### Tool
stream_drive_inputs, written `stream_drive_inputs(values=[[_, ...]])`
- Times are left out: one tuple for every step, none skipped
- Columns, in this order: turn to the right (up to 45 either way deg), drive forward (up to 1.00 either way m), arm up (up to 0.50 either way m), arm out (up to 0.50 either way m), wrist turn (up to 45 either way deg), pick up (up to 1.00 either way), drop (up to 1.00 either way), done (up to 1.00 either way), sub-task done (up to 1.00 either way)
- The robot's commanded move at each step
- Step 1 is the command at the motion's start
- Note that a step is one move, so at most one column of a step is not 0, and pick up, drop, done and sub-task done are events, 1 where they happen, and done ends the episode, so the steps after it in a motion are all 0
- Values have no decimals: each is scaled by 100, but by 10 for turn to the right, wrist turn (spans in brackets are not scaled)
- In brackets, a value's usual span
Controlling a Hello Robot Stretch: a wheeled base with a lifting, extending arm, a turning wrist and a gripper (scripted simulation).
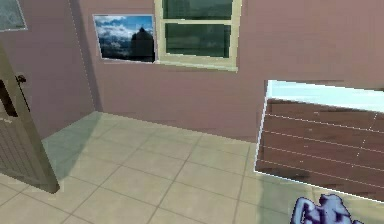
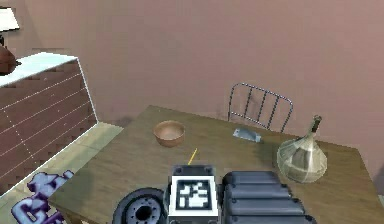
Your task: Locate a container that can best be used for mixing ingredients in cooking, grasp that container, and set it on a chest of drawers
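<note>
A small brown bowl (image 2: pixel 170 132) stands on a wooden table (image 2: pixel 120 160), near its far left corner. At the arm side view's bottom edge, the gripper's dark body (image 2: pixel 143 209) shows right of a white square with black marks (image 2: pixel 193 195). Its far end is hard to make out, so I cannot tell whether it holds anything. A thin yellow stick (image 2: pixel 190 156) lies on the table between the gripper and the bowl. The chest of drawers (image 1: pixel 318 135), brown with a white top, stands against the pink wall; its side also appears as the chest of drawers (image 2: pixel 40 110).
A beige round-bellied bottle (image 2: pixel 303 157) and a small grey object (image 2: pixel 247 134) stand on the table, with a metal chair (image 2: pixel 261 104) behind. A blue-purple thing (image 1: pixel 322 212) lies on the floor by the chest. A wooden door (image 1: pixel 20 125) stands ajar at left. Tiled floor (image 1: pixel 150 170) lies ahead.
</note>
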Motion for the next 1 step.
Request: stream_drive_inputs(values=[[0,0,0,46,0,0,0,0,0]])
